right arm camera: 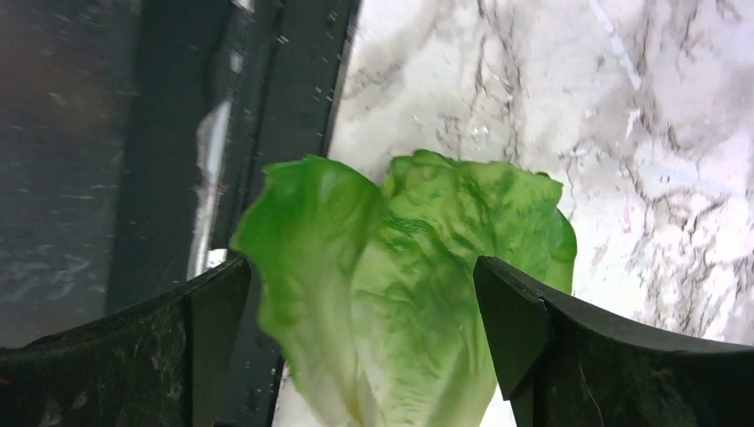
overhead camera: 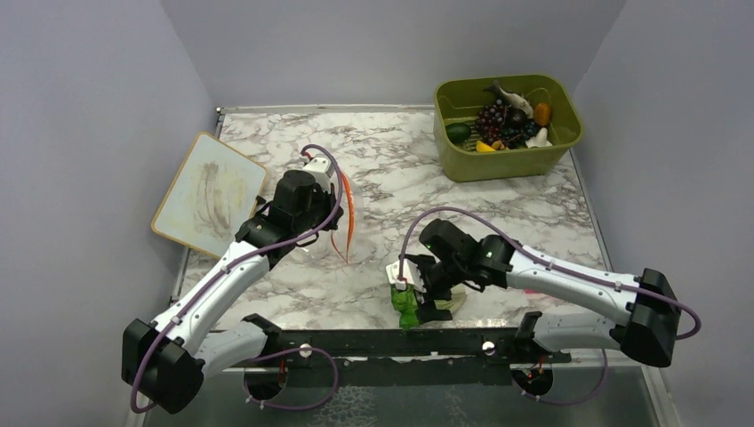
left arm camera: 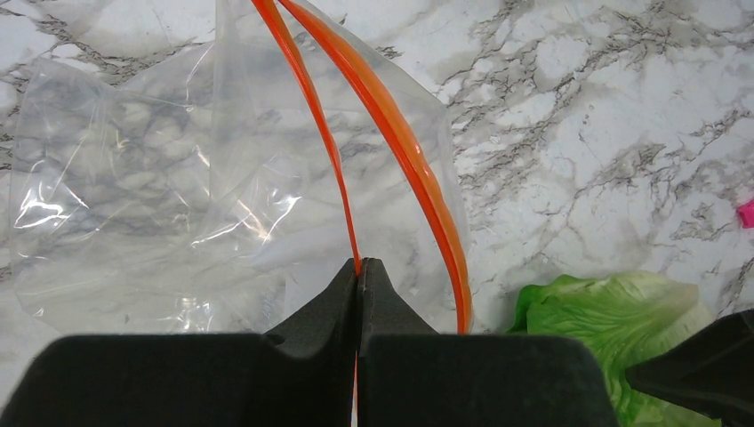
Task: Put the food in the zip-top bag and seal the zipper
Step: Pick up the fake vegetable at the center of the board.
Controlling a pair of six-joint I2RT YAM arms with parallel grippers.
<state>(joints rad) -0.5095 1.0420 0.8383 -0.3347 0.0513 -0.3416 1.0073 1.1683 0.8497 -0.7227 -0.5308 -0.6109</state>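
Top view: the left gripper [overhead camera: 332, 184] has the zipper [overhead camera: 348, 218] mid-table, though the clear film hardly shows here. The right gripper [overhead camera: 412, 286] sits at the near edge with the lettuce [overhead camera: 407, 309] under it. The other food lies in the bin [overhead camera: 498, 165], well apart at far right.

Left wrist: the jaws are pinched tight on 1 lip of the zipper. The other lip bows away, so the mouth gapes. The bag [left arm camera: 133, 205] hangs slack above the marble, with the lettuce just beside its mouth. The top view also shows the open mouth and a pink clip [left arm camera: 745, 214].

Right wrist: the fingers [right arm camera: 209, 311] stand wide and the lettuce shows across the gap. I cannot tell whether it is squeezed or not. Only here does the leaf show over the table's dark edge.

Risks: the broad leaf may shove the free lip, crumple the floppy bag or tug the strip from the pinch, and a loose hold could drop it off the near edge
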